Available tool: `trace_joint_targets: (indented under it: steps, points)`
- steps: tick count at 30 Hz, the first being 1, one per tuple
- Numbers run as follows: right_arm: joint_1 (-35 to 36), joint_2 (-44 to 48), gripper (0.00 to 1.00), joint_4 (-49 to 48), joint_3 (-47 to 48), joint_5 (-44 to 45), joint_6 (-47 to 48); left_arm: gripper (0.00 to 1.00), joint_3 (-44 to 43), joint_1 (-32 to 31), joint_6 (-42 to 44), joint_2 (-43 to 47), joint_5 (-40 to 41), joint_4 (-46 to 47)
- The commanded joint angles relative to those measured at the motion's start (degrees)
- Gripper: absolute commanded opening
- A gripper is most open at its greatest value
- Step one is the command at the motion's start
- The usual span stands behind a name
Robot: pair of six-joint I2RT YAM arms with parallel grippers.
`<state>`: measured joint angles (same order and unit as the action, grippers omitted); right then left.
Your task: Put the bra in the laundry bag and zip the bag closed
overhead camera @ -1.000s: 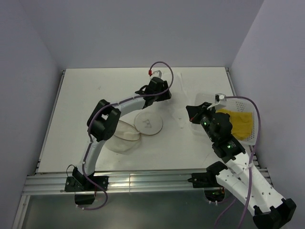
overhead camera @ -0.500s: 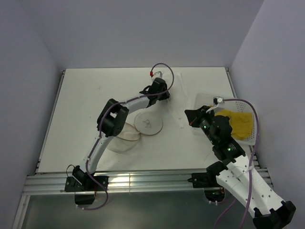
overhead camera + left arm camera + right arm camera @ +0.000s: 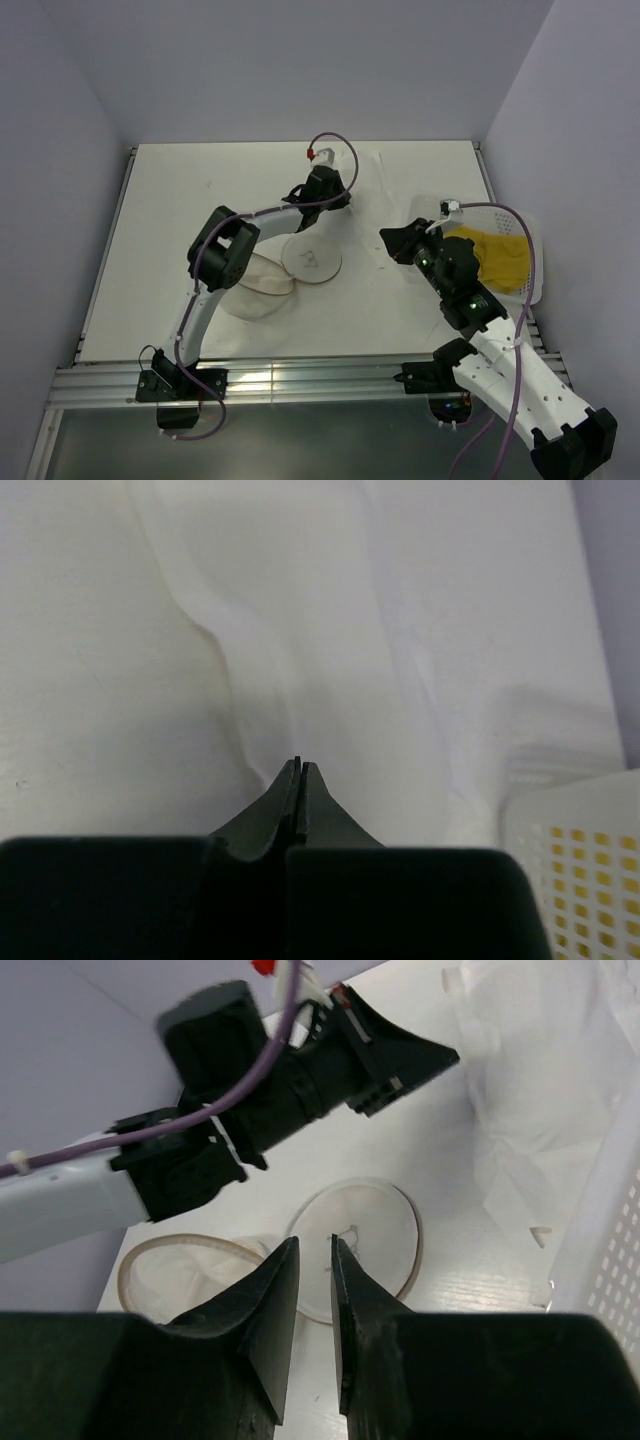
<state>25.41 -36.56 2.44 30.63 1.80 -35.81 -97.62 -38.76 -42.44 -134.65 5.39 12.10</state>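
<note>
The mustard-yellow bra (image 3: pixel 495 255) lies in a white perforated basket (image 3: pixel 535 285) at the right; its yellow shows through the basket's holes (image 3: pixel 580 890) in the left wrist view. The laundry bag is a round white mesh disc (image 3: pixel 312 259) (image 3: pixel 360 1245) with an open ringed pouch (image 3: pixel 256 282) (image 3: pixel 185 1265) beside it, mid-table. My left gripper (image 3: pixel 345 197) (image 3: pixel 298 764) is shut, its tips over wrinkled white cloth (image 3: pixel 330 650), nothing seen between them. My right gripper (image 3: pixel 386 238) (image 3: pixel 315 1247) hangs between bag and basket, open by a narrow gap, holding nothing.
A thin translucent white sheet (image 3: pixel 378 215) (image 3: pixel 530 1090) lies on the table between the left gripper and the basket. The left arm (image 3: pixel 200 1130) crosses above the bag. Purple-grey walls close in the table at the back and sides.
My left gripper has shut and shifted slightly to the left. My right gripper has moved left, away from the basket, and its jaws have parted a little.
</note>
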Motion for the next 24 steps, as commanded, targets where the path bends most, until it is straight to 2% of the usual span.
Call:
trace_joint_targets:
  steps: [1, 2, 6, 10, 12, 13, 14, 17, 19, 24]
  points:
    - [0.2, -3.8, 0.27, -6.9, 0.5, -2.9, -1.9, 0.0, 3.1, 0.0, 2.0, 9.4, -3.3, 10.0]
    - [0.3, -5.8, 0.33, -8.2, 1.1, -3.2, -2.1, 0.0, 3.7, -0.1, 2.2, 10.3, -3.9, 10.7]
    - [0.2, -10.1, 0.39, -9.8, 2.5, -2.7, -2.4, 0.0, 5.5, -0.1, 3.1, 13.4, -7.5, 12.4]
    - [0.2, -11.0, 0.4, -10.3, 2.8, -2.4, -2.3, 0.0, 1.1, 0.0, 4.7, 11.2, -5.8, 2.9]
    - [0.2, -10.6, 0.4, -9.7, 2.7, -2.0, -2.1, 0.19, -0.4, 0.0, 5.0, 9.2, -2.7, -2.3]
    - [0.2, -10.1, 0.39, -9.4, 2.7, -0.4, -1.6, 0.33, -3.6, 0.0, 5.9, 8.1, -0.2, -4.5]
    - [0.2, -9.9, 0.39, -8.6, 2.7, 0.8, -1.5, 0.54, -5.5, 0.0, 6.5, 5.6, 0.7, -6.6]
    - [0.2, -7.8, 0.37, -7.9, 2.2, 2.5, -0.9, 0.72, -12.8, 0.0, 8.1, 0.2, 3.0, -13.9]
    - [0.2, -6.6, 0.37, -7.6, 1.8, 2.9, -0.8, 0.72, -17.3, 0.0, 8.2, -2.2, 4.1, -17.6]
    - [0.2, -5.5, 0.36, -6.7, 1.4, 2.2, -0.3, 0.7, -21.6, 0.2, 7.8, -7.4, 3.1, -18.8]
